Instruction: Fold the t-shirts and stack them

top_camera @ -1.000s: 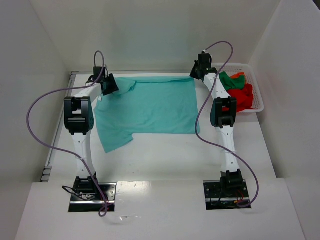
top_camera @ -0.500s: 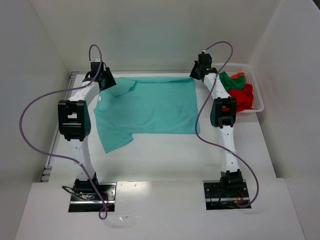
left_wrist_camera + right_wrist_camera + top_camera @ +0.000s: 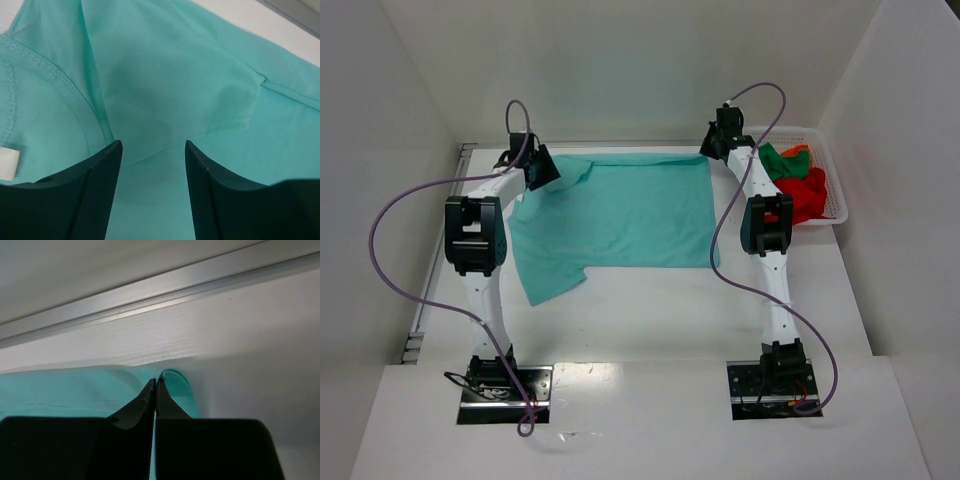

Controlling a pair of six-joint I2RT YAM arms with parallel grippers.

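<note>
Overhead view: teal t-shirt (image 3: 620, 210) spread flat on the white table (image 3: 650, 310), with red and green shirts (image 3: 805, 190) heaped in a lattice basket (image 3: 836, 190). Left wrist view alone shows stitched hems and soft folds below the left gripper (image 3: 152, 147), jaws parted. Right wrist view shows the right gripper (image 3: 156, 382) clenched on the shirt's far corner.

No text, brand, number or sign legible in any view. A white tag (image 3: 7, 162) sits at the collar of the teal t-shirt (image 3: 165, 75), at the left edge of the left wrist view; only a sliver shows, and no print can be made out on it
</note>
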